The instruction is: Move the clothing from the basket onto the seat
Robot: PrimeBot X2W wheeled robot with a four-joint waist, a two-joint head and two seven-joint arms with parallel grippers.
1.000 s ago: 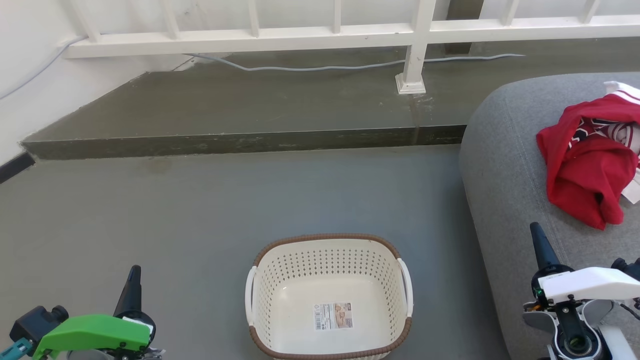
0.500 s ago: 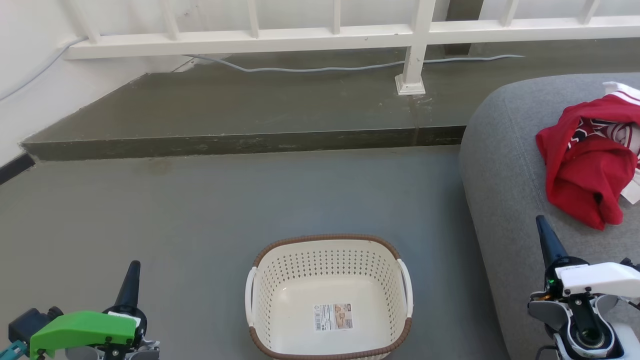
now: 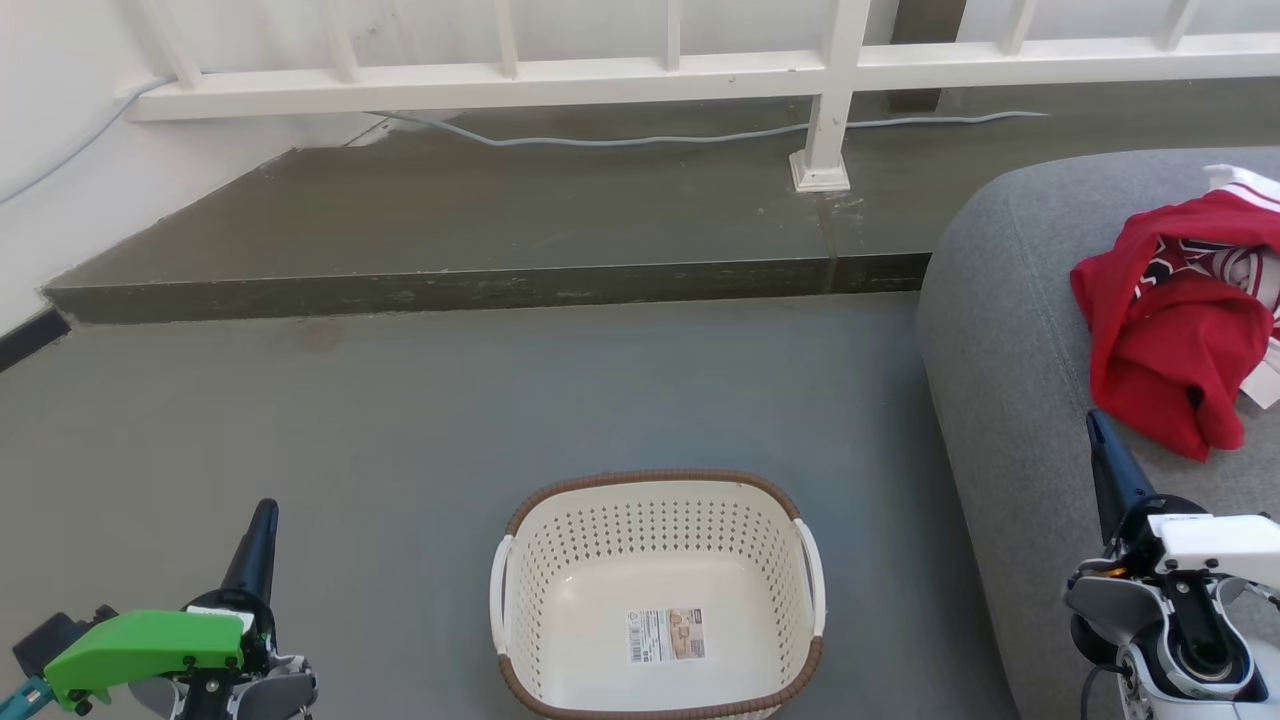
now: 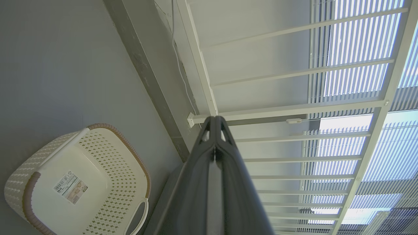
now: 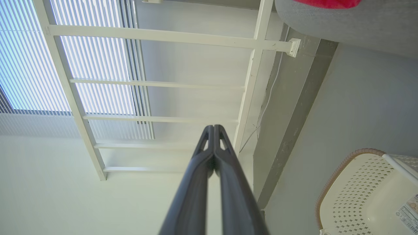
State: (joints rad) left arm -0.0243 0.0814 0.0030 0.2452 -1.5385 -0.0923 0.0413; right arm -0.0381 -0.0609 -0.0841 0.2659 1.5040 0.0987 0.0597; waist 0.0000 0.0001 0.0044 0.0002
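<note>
The red clothing with white trim lies bunched on the grey seat at the right, and its red edge shows at the top of the right wrist view. The cream basket stands on the floor at bottom centre, only a label on its floor; it shows too in the left wrist view and the right wrist view. My left gripper is shut at the lower left, holding nothing. My right gripper is shut beside the seat, just below the clothing, holding nothing.
A raised concrete step crosses the floor behind the basket. A white railing with a post foot stands on it, and a grey cable runs along it. A white wall closes the left side.
Both arms have risen slightly; the right gripper has shifted right, nearer the clothing's lower edge. Basket and clothing have not moved.
</note>
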